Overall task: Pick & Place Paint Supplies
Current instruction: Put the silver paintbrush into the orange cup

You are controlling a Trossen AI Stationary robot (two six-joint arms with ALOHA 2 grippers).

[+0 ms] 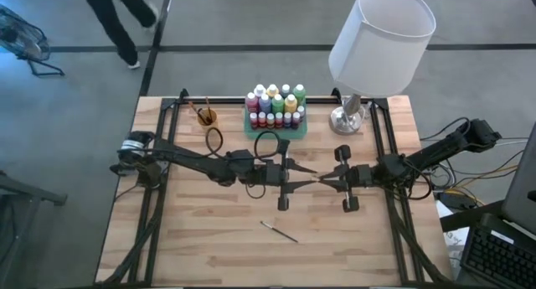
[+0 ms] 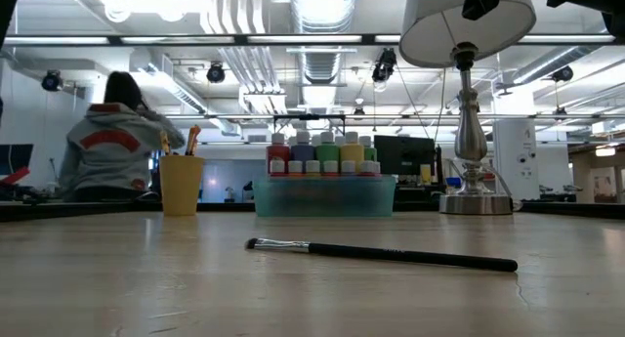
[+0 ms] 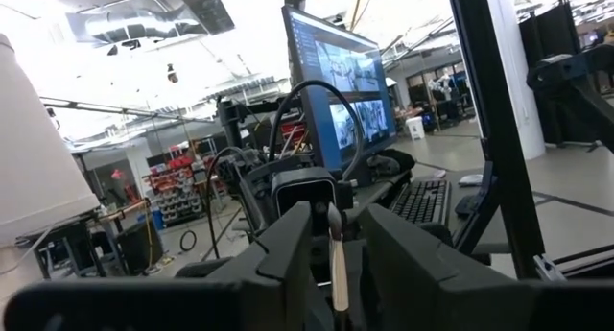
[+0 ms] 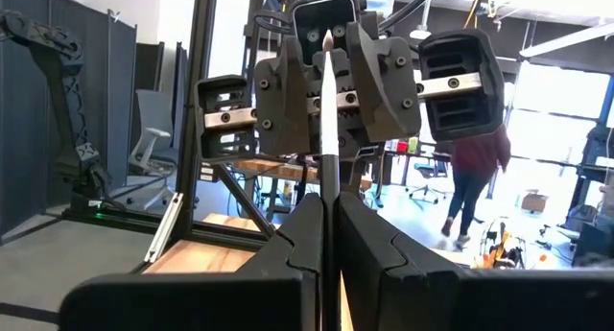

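Note:
A thin paintbrush [image 4: 327, 110] hangs level in the air over the middle of the table, between my two grippers. My right gripper [image 4: 328, 204] is shut on one end of it. My left gripper [image 3: 338, 216] faces it from the table's left and is open. Its fingers stand on either side of the brush's free end [image 3: 338, 269], with a narrow gap on each side. A second paintbrush [image 1: 278, 231] lies flat on the wood nearer the front edge. Paint bottles [image 1: 275, 105] stand in a green tray [image 1: 277, 132] at the far edge. My right gripper pinches the paintbrush's dark end [image 4: 327, 173] between its two fingers. The fingers come level from the table's right and lie along the brush. The brush sticks straight out past the fingertips toward my left gripper, clear of the table.
A yellow cup [image 1: 207, 117] with brushes in it stands left of the tray. A table lamp with a white shade [image 1: 381, 38] stands on its metal base [image 1: 347, 119] at the far right. Black frame rails [image 1: 159, 155] run along both sides. A person walks beyond the table [image 2: 112, 142].

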